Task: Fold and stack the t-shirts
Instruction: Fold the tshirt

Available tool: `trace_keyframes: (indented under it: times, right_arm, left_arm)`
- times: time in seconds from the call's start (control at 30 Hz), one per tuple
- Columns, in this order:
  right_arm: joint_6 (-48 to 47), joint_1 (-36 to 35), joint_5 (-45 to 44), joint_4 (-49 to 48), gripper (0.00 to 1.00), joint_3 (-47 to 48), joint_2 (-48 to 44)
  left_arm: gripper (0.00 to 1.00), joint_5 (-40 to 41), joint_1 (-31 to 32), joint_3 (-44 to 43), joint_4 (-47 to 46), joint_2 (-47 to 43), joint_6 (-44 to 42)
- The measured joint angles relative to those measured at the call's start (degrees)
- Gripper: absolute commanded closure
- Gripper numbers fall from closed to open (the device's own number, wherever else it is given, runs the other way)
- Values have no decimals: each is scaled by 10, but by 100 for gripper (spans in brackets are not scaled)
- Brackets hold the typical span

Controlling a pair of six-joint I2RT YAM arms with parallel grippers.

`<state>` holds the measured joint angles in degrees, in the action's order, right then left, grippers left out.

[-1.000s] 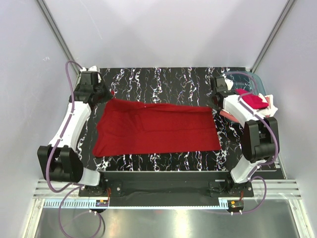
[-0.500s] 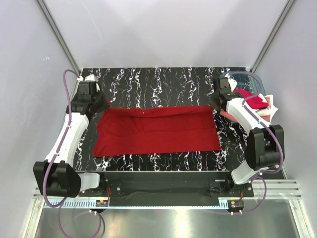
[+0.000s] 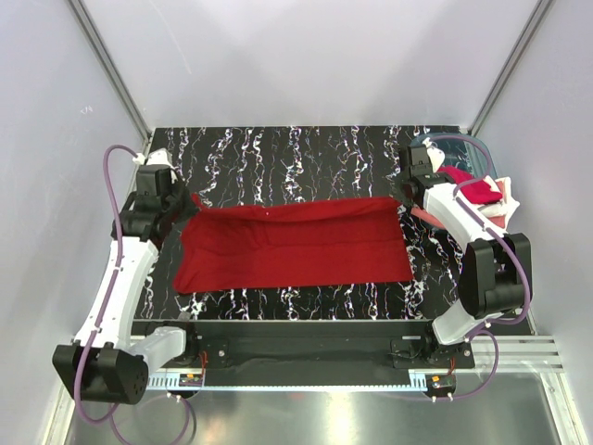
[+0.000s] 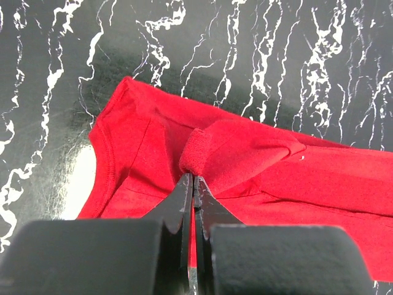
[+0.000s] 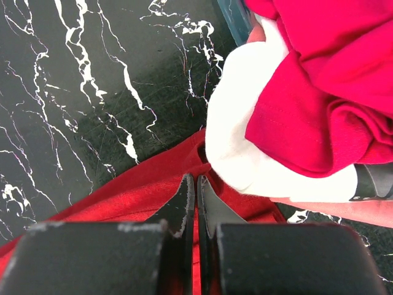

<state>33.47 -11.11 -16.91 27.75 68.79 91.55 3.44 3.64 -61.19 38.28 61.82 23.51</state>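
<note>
Left gripper (image 4: 193,182): jaws pinched fully together on a bunched ridge of the deep red t-shirt (image 3: 296,243), at its far-left corner beside the sleeve seam. No gap shows between the fingers. In the left wrist view the cloth fans out from the pinch, with the sleeve to the left and the body running off to the right. Right gripper (image 5: 196,183): jaws likewise closed to a slit, red cloth visible in the slit and around the tips, so it has hold of the shirt's far-right corner. In the top view the shirt lies spread across the middle of the black marbled table (image 3: 306,153), long axis left to right. Its near edge is flat on the surface, its far edge is strung between the two grippers, and a shallow crease runs along the far part. The far-left corner is drawn out to a point toward the left gripper. The teal bin (image 3: 466,145) sits at the far-right corner of the table, just beside the right gripper. More shirts are heaped in it and spill over its rim: a pinkish-red t-shirt (image 5: 325,80) on top of a white t-shirt (image 5: 242,132). In the right wrist view the white one bulges down next to the right fingertips, and I can't tell whether it touches the red shirt. Both arms are stretched out to the far corners of the cloth.
</note>
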Motion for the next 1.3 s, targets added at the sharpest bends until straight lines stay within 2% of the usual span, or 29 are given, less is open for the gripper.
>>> trace_keyframes:
  times: [0.47,0.6,0.63,0.67,0.7,0.73,0.8,0.83,0.9,1.07,1.17,1.3]
  right_arm:
    - [29,0,0,-10,100,-44,0]
    - [46,0,-2,-24,96,-78,-2]
    - [51,0,-4,-28,93,-88,-4]
    - [55,0,-5,-30,79,-97,-8]
    - [61,0,-6,-32,75,-107,-14]
    - [65,0,-8,-33,71,-118,-23]
    - [74,0,-14,-39,53,-134,-44]
    - [78,0,-17,-43,51,-141,-54]
    - [82,0,-21,-65,50,-165,-85]
    - [74,0,-5,-122,53,-205,-137]
    - [57,-2,37,-162,53,-208,-129]
    - [27,-34,90,-189,54,-182,-68]
  left_arm:
    - [100,-1,0,62,28,-53,-9]
    - [100,-5,0,86,31,-77,-9]
    - [97,-7,0,89,32,-82,-9]
    - [90,-9,0,92,34,-86,-9]
    - [67,-9,0,94,39,-90,-8]
    - [60,-8,2,96,43,-97,-8]
    - [43,-3,7,99,49,-119,-7]
    - [31,-1,10,101,52,-136,-6]
    - [27,3,15,103,53,-173,-2]
    - [28,3,19,106,45,-223,2]
    - [29,-7,19,106,39,-177,0]
    - [29,-32,19,107,34,-86,-2]
